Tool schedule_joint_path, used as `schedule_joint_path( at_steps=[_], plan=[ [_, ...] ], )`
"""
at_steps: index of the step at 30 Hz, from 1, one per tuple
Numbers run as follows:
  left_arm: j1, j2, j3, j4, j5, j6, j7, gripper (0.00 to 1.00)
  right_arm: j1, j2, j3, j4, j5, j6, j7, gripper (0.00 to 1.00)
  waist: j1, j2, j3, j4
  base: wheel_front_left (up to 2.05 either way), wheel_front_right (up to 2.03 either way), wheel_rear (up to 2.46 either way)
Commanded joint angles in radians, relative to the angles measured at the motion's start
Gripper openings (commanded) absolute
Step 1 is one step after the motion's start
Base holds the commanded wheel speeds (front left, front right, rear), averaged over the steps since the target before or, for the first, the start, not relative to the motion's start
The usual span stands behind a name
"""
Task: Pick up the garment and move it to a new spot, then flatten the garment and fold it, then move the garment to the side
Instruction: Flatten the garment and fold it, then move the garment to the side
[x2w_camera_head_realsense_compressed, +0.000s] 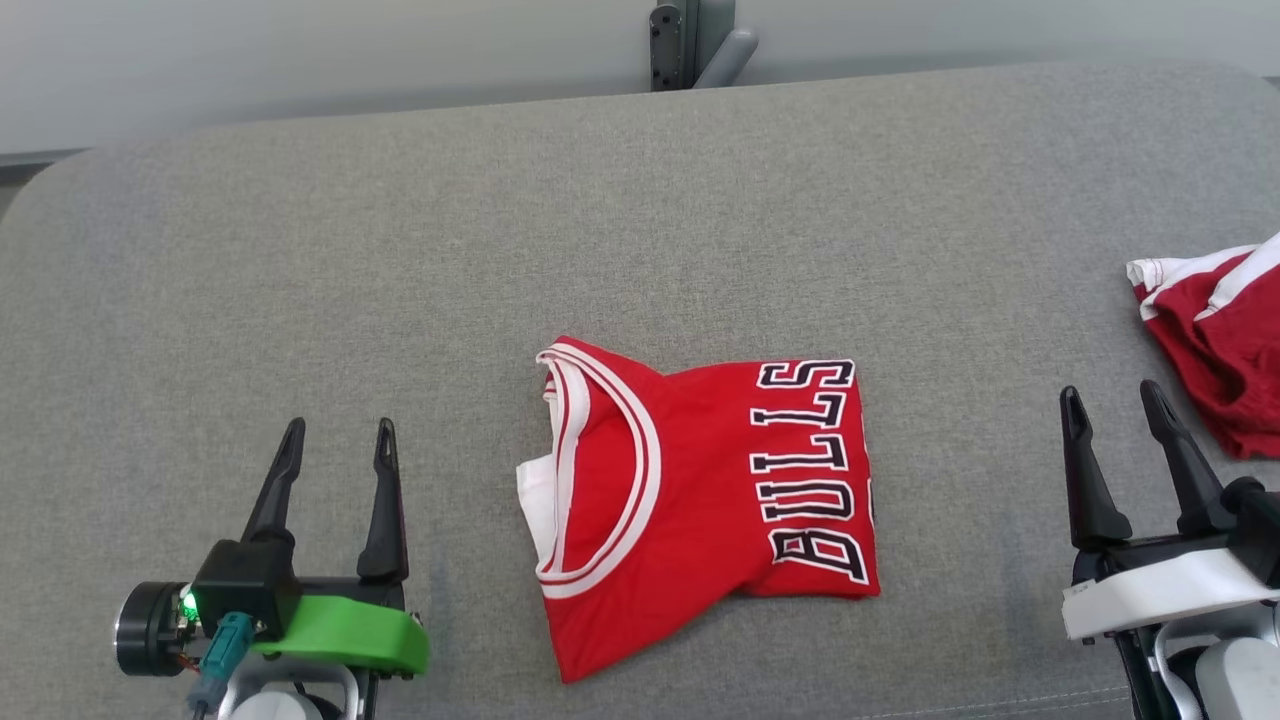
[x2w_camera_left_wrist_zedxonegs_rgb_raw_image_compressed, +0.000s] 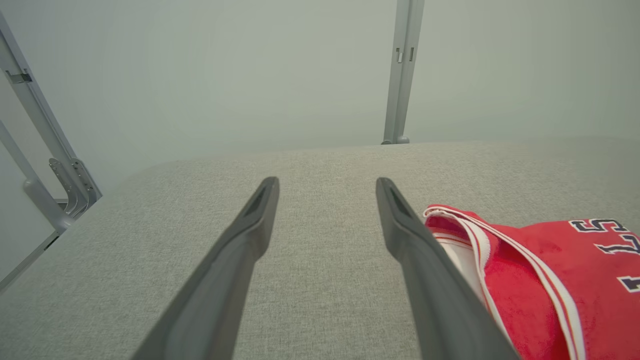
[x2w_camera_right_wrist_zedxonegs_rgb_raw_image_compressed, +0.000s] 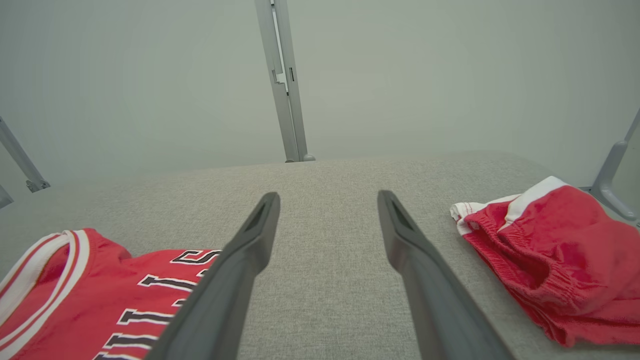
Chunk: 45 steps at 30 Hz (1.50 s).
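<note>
Midway across the grey fabric-covered table (x2w_camera_head_realsense_compressed: 400, 250) lies the folded red basketball jersey with white-striped trim (x2w_camera_head_realsense_compressed: 690, 500) — probably light, limp and a little slick. The left gripper (x2w_camera_head_realsense_compressed: 340, 428) and right gripper (x2w_camera_head_realsense_compressed: 1110, 390) flank it, jaws wide and empty — best pinched through all layers at a folded edge.

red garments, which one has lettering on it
The folded jersey in the middle reads BULLS; the crumpled red-and-white garment at the right edge shows no lettering.

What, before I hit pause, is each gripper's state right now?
Left gripper: open, holding nothing.
Right gripper: open, holding nothing.
</note>
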Motion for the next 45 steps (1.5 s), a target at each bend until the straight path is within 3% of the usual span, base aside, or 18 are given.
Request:
schedule_joint_path(
  at_steps=[1,14,39,45],
  plan=[
    [0.028,0.006,-0.004,-0.015,-0.002,0.011,0.010,1.00,0.029,0.004,0.001,-0.011,-0.011,-0.001,0.006,1.00,0.0000,-0.0001,-0.042,-0.001,0.00,0.00,0.00],
    [0.135,0.045,-0.004,-0.032,-0.031,-0.001,0.054,1.00,0.144,0.022,-0.004,-0.060,-0.022,-0.001,0.054,1.00,0.0000,-0.0001,-0.164,-0.014,0.00,0.00,0.00],
    [0.157,0.068,-0.010,-0.051,-0.056,0.019,0.085,1.00,0.170,0.032,-0.017,-0.091,-0.024,0.000,0.085,1.00,0.0000,-0.0001,-0.175,-0.009,0.00,0.00,0.00],
    [0.113,0.065,-0.020,-0.064,-0.051,0.017,0.083,1.00,0.129,0.006,-0.004,-0.064,-0.015,0.000,0.105,1.00,0.0000,-0.0001,-0.143,0.023,0.00,0.00,0.00]
  ],
)
